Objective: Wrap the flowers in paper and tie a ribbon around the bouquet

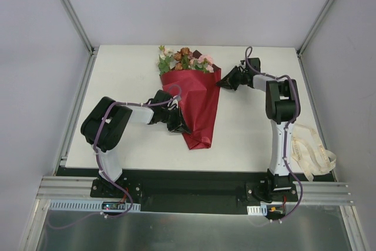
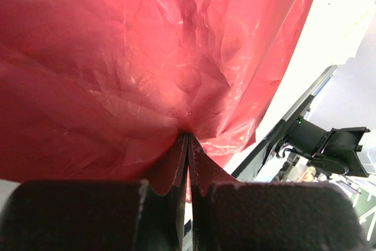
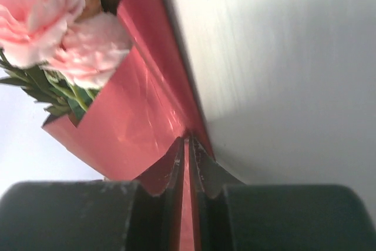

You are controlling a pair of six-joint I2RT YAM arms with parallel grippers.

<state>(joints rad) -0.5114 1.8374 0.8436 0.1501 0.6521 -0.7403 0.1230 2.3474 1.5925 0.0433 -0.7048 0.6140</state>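
Note:
The bouquet lies mid-table as a cone of dark red paper (image 1: 200, 101), its point toward the near edge. The flowers (image 1: 185, 58), pink, cream and rust with green leaves, poke out of its far end. My left gripper (image 1: 181, 125) is shut on the paper at the cone's left side; in the left wrist view crinkled paper (image 2: 147, 57) fills the frame above the closed gripper (image 2: 188, 136). My right gripper (image 1: 221, 83) is shut on the paper's upper right corner; its wrist view shows the gripper (image 3: 188, 140) pinching the paper edge (image 3: 135, 116) beside pink flowers (image 3: 64, 27). The cream ribbon (image 1: 311, 151) lies loosely bunched at the table's right near edge.
The white table (image 1: 129, 86) is enclosed by grey walls with metal posts (image 1: 70, 10) at the back corners. The right arm's upright link (image 1: 282, 139) stands between the bouquet and the ribbon. A metal rail (image 1: 194, 189) runs along the near edge.

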